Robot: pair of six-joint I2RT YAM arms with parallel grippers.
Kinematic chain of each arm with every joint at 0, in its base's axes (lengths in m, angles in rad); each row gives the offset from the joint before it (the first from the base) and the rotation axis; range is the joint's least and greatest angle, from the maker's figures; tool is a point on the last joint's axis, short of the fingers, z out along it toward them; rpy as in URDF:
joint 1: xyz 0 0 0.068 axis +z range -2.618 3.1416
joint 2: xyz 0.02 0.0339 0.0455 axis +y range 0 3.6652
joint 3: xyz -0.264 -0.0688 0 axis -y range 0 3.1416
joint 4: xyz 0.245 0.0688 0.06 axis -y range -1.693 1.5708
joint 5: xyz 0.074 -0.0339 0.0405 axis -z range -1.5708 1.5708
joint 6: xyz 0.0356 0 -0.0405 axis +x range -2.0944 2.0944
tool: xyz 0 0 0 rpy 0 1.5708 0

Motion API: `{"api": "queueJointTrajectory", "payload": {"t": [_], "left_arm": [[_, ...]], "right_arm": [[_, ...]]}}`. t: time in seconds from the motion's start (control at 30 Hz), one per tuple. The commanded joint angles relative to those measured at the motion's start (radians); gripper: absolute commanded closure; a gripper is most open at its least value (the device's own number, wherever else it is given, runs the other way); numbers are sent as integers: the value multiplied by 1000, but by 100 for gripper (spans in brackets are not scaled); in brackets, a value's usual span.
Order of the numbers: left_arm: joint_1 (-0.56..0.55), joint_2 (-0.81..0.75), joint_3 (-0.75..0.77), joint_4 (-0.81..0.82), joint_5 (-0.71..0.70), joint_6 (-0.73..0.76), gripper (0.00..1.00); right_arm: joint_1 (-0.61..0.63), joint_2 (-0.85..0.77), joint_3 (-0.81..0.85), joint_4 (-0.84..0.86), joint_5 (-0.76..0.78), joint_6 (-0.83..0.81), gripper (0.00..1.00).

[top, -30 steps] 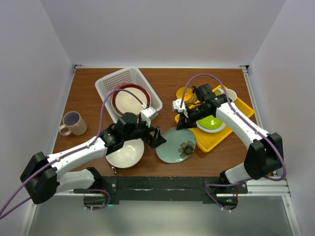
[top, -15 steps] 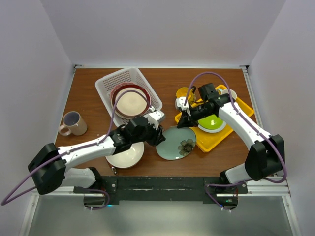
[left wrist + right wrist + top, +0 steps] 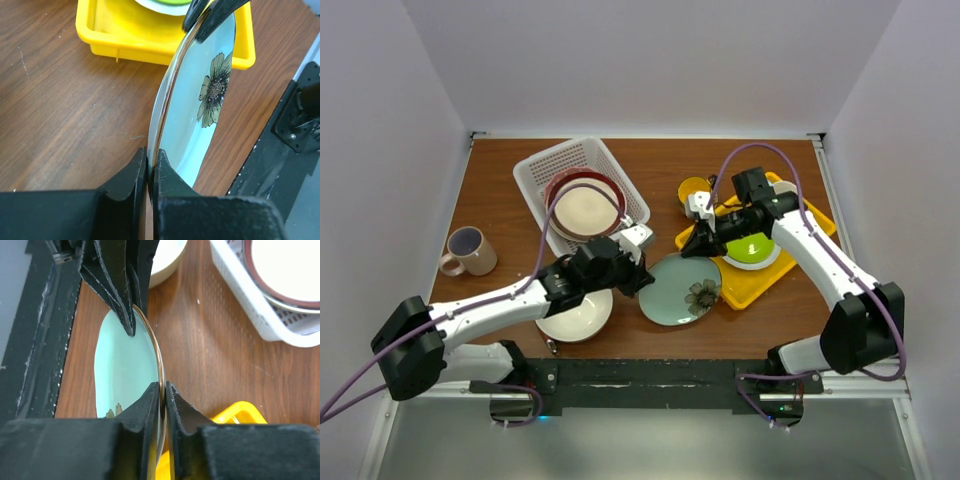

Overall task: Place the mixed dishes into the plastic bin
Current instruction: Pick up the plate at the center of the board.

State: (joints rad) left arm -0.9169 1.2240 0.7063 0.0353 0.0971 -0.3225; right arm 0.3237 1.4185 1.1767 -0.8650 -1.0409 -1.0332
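While the left gripper point(image 3: 150, 161) clamps its narrow jaws on one rim of a pale blue-green round ceramic plate with a brown flower painted on it point(image 3: 212, 95), the right gripper point(image 3: 162, 392) is releasing the opposite rim, its jaws just starting to open around the edge. Held between the two claws, the plate hangs outside the white rectangular plastic bin with slotted sides point(image 3: 552, 165), to the right of the bin's near right corner and closer to the arm bases. The plate is tilted; whether its lower edge touches the brown wooden table point(image 3: 650, 165) I cannot tell.

Inside the bin sits a cream bowl with a dark red rim point(image 3: 585, 208), filling most of the bin's near half. A large cream round bowl point(image 3: 573, 312) stands on the table straight toward the arm bases from the bin, partly under the left arm. A pinkish mug with a dark inside point(image 3: 468, 250) stands left of the bin, near it but apart. A yellow mug point(image 3: 695, 190) is right of the bin, and farther right lies a flat yellow plastic tray point(image 3: 765, 283) carrying a lime-green white-rimmed plate point(image 3: 752, 250), with a white cup point(image 3: 786, 190) at the tray's far end.
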Motion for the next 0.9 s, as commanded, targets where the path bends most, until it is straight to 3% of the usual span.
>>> {"api": "queueJointTrajectory", "payload": {"t": [0.0, 0.1, 0.23, 0.33, 0.37, 0.53, 0.87], "left_arm": [[7, -90, -7, 97, 7, -52, 100], [21, -124, -17, 107, 23, -73, 100], [55, -168, -27, 109, 45, -98, 100], [87, -202, -34, 103, 62, -113, 100], [98, -219, -37, 100, 69, -115, 100], [179, -276, -51, 77, 98, -125, 100], [306, -385, -8, -5, 69, -121, 100]], "right_arm": [[-47, -64, -3, 41, -106, 41, 68], [-69, -79, -6, 41, -131, 42, 51], [-104, -110, -11, 41, -153, 42, 20], [-147, -144, -17, 44, -180, 51, 10], [-159, -151, -20, 58, -189, 61, 2], [-236, -211, -66, 168, -228, 183, 2], [-304, -346, -212, 563, -190, 527, 2]]}}
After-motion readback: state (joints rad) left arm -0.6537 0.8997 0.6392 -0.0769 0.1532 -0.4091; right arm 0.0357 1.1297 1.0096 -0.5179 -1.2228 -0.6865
